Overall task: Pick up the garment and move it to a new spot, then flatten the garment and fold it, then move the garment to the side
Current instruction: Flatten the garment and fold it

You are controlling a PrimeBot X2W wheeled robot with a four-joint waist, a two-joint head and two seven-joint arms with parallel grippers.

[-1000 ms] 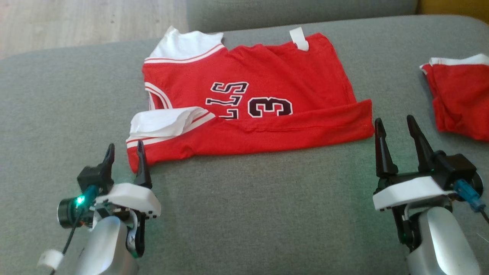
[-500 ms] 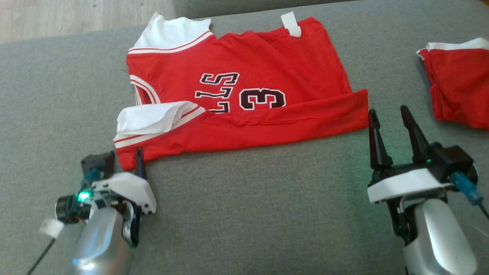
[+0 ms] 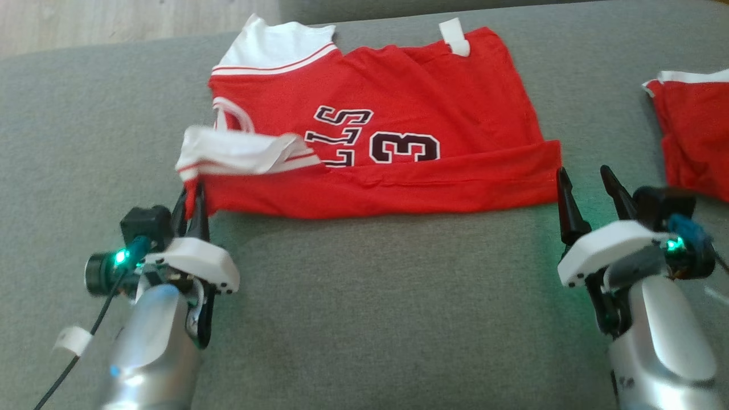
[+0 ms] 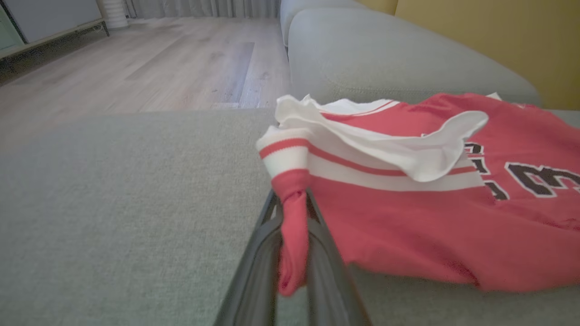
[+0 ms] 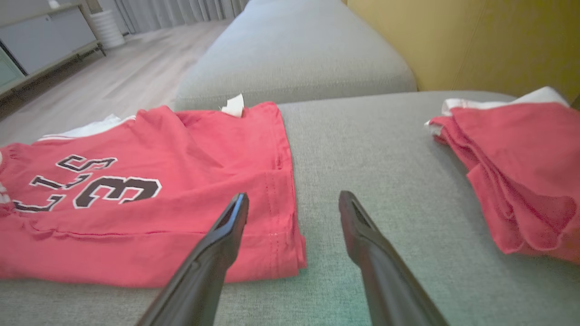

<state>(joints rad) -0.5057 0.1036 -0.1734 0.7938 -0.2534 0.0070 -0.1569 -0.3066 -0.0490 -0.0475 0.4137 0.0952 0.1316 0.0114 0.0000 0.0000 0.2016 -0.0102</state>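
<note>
Grey sofa cushion (image 3: 364, 319) is the workbench, with wood floor (image 3: 114, 23) off behind it. Red jersey (image 3: 398, 114) lies spread out mid-cushion, number side up, its near edge doubled over in a band. Left gripper (image 3: 192, 196) is pinched tight on the near-left corner with the red cloth bunched between its fingers (the left wrist view shows this really clearly), and that corner sits a bit off the cushion. Right gripper (image 3: 584, 171) is spread wide at the near-right corner, one finger over the hem and the other over bare cushion, nothing grabbed. A second red garment (image 3: 695, 142) sits off to the right, well apart. Looks like the fold step to me. Next the right one needs to straddle its corner and close, so both corners lift together and the fold goes over evenly.
</note>
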